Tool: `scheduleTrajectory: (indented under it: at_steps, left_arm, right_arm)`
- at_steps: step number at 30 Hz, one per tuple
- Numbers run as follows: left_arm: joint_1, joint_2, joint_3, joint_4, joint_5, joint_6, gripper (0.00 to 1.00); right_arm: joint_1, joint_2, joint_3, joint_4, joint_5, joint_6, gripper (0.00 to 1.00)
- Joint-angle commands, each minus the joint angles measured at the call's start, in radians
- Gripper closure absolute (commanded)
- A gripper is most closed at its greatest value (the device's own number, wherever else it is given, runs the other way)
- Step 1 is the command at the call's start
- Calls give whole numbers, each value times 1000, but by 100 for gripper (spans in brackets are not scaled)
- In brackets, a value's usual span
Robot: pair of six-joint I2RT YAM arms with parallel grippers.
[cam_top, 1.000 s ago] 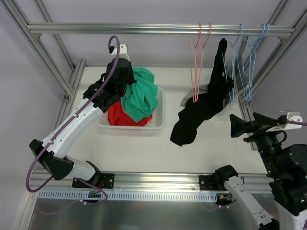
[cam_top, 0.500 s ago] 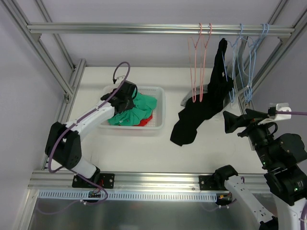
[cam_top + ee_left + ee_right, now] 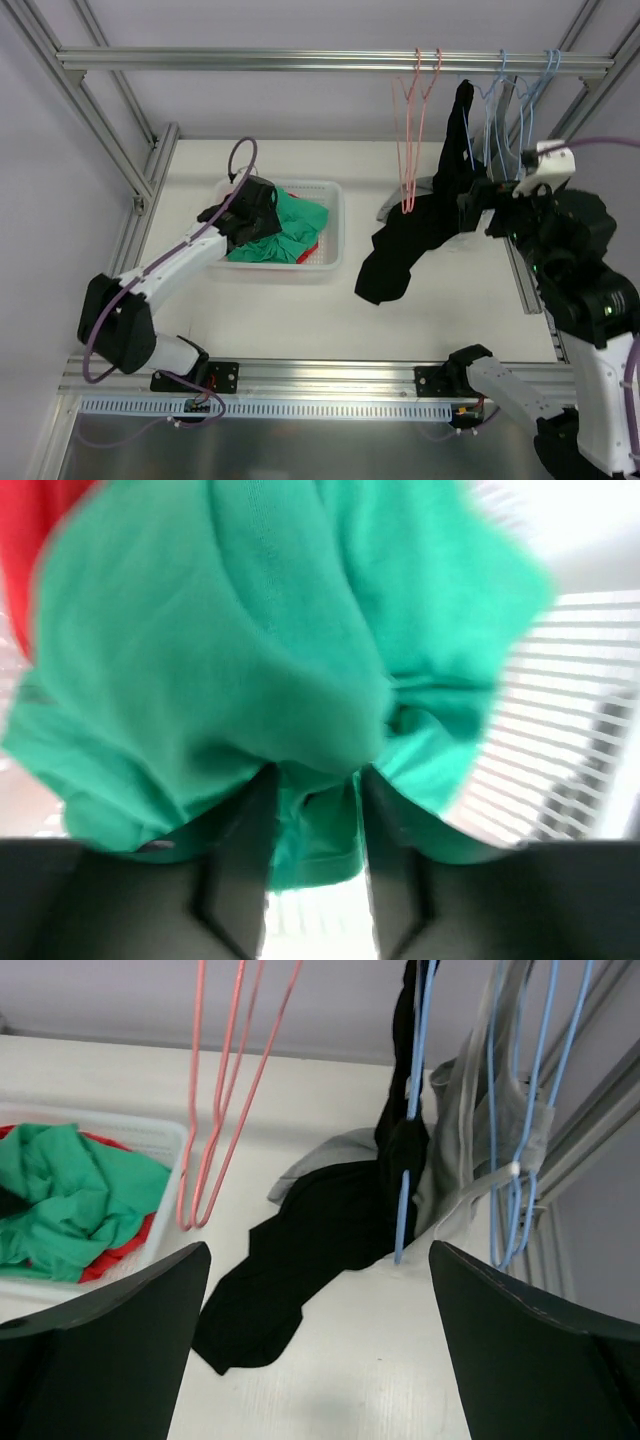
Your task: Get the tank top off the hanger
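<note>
In the basket (image 3: pixel 338 225), left pincer (image 3: pixel 315 780) half-parted about green cloth (image 3: pixel 250 630); right pincer (image 3: pixel 318 1250) wide, empty.

Left arm (image 3: pixel 165 270) — extended forward and low, elbow bent back near its base; left hand (image 3: pixel 250 212) pointed downward, fingers (image 3: pixel 240 850) a little apart. Right arm (image 3: pixel 585 300) — reared up high; right hand (image 3: pixel 480 208) held aloft, jaws spread wide.
</note>
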Motion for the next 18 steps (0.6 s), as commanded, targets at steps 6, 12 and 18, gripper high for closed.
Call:
scheduleTrajectory:
  at_steps: [6,12,18]
  left_arm:
    - [-2,-415,18,-45,107,69,1]
    - [-10,-687,-47,-75,207,78,1]
    - [-10,-870,-175,-80,303,124,1]
  right_arm:
    - [-189,374,364,-98,-30,-106,14]
    - [-260,595,568,-121,-97,-123,25]
    - [-308,762,678,-140,-106,-119,40]
